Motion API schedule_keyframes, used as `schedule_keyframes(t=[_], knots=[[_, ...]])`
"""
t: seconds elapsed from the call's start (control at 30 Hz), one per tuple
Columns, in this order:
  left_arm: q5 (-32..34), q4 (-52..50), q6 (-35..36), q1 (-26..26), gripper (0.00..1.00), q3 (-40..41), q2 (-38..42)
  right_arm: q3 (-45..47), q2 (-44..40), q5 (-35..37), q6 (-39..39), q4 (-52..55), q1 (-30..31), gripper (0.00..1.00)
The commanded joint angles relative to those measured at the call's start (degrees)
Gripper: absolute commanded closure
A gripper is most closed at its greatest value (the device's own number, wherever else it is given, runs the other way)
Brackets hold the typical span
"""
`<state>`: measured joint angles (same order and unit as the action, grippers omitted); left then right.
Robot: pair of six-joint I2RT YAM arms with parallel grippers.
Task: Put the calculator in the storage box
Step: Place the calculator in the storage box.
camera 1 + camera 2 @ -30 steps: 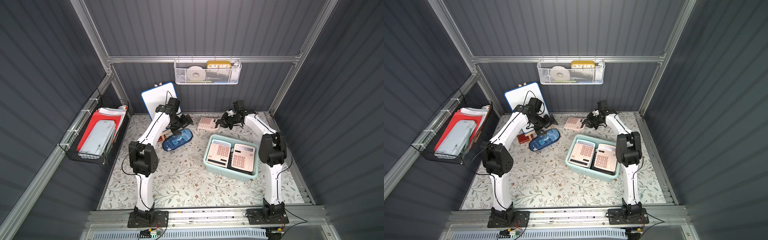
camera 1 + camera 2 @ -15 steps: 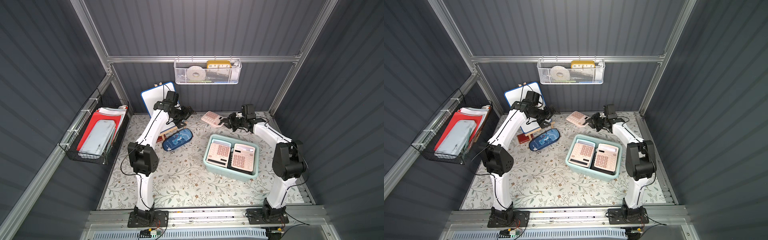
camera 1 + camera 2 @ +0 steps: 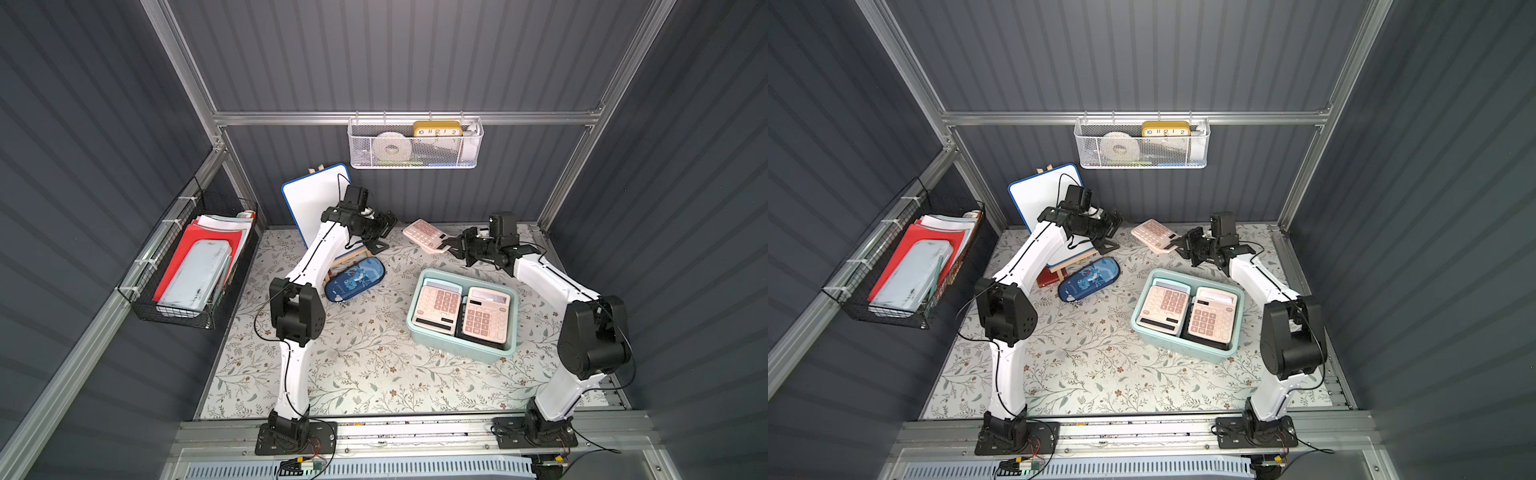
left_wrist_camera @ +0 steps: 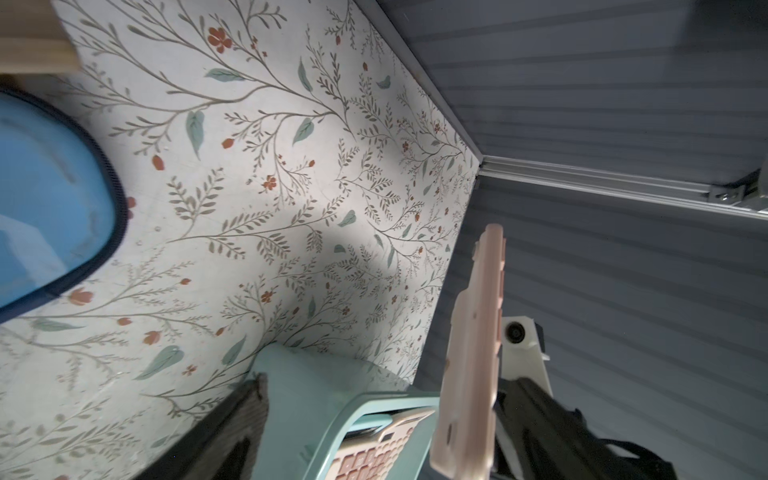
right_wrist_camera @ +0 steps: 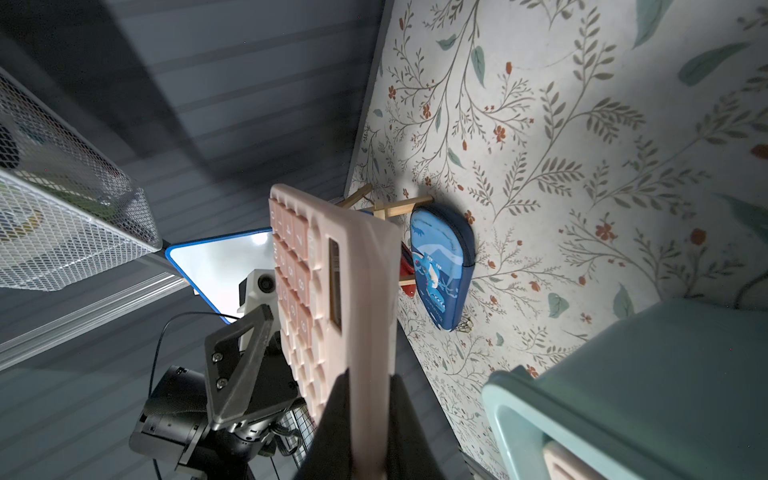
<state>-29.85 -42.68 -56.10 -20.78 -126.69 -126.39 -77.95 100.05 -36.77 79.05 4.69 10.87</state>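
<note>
Item: tabletop [image 3: 365,365], floral covering.
Item: storage box [image 3: 457,351], mint-teal, toward the right arm's side; contents, two boxed calculators [image 3: 438,305] lying flat side by side, keys up.
Item: blue pencil case [image 3: 355,277], flat on the tabletop, left of the box and apart from it.
Item: black wire basket [image 3: 174,311] on the left wall, holding red and pale folders.
Item: right pincer [image 3: 452,246], pinching the pink calculator [image 3: 423,235] by one end.
The calculator is tilted and clear of the tabletop, just beyond the box's far rim and outside it.
Item: left pincer [image 3: 386,232], spread and empty, near the calculator's free end, apart from it.
Item: whiteboard [image 3: 313,199] leaning at the back wall.
Item: white mesh basket [image 3: 415,160] hung above, with a yellow clock [image 3: 437,129].
</note>
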Motion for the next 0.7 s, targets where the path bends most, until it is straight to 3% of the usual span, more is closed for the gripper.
schedule_keyframes(t=[0.0, 0.2, 0.47, 0.67], knots=[[-2.5, 2.77, -2.27, -0.23, 0.15, -2.65, -1.84, 0.43, -1.52, -1.55, 1.24, -2.01, 0.85, 1.0], [-3.71, 3.4, -3.21, -0.58, 0.33, -3.38, -3.14, -0.18, -0.83, -1.9, 2.14, -2.63, 1.52, 1.0], [-5.03, 4.68, -5.33, -0.58, 0.72, -3.82, -3.91, -0.36, 0.39, -2.37, 4.56, -4.78, 2.27, 1.0], [-5.9, 5.74, -5.93, -0.58, 0.85, -3.76, -4.13, -0.35, 1.13, -2.45, 6.72, -7.04, 3.16, 1.0]])
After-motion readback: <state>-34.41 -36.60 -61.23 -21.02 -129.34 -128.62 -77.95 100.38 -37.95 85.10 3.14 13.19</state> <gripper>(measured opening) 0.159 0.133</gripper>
